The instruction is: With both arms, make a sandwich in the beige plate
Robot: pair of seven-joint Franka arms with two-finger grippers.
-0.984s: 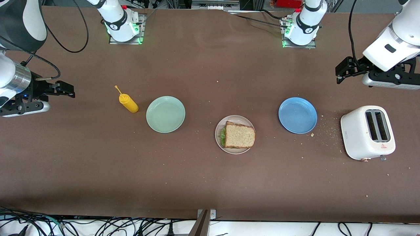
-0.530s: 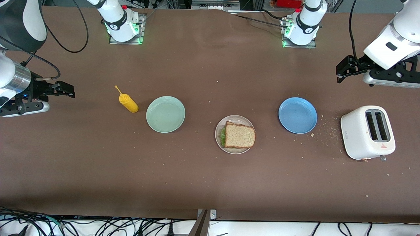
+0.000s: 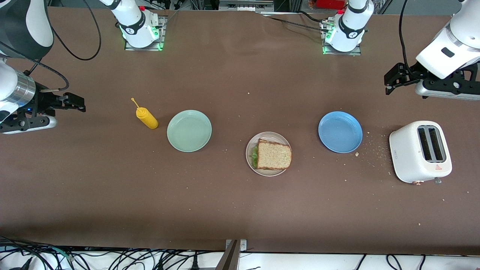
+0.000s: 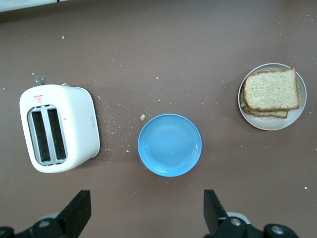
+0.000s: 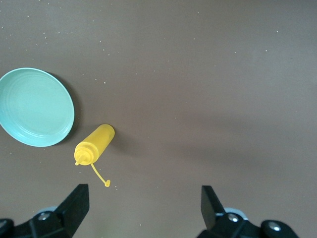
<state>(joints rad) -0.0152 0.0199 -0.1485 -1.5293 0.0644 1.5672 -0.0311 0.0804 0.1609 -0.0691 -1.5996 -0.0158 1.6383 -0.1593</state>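
The sandwich (image 3: 273, 155) lies on the beige plate (image 3: 268, 173) in the middle of the table: brown bread on top, with green lettuce showing at one edge. The left wrist view also shows the sandwich (image 4: 271, 91) on its plate (image 4: 272, 124). My left gripper (image 3: 389, 80) hangs open and empty above the table at the left arm's end, near the toaster. Its open jaws (image 4: 146, 203) frame bare table. My right gripper (image 3: 79, 104) hangs open and empty at the right arm's end, with bare table between its jaws (image 5: 144, 196).
A mint green plate (image 3: 189, 131) and a yellow squeeze bottle (image 3: 147, 117) sit toward the right arm's end. A blue plate (image 3: 340, 132) and a white toaster (image 3: 420, 151) sit toward the left arm's end, with crumbs between them.
The left arm has hardly moved. The right arm, the plates and the sandwich have not moved.
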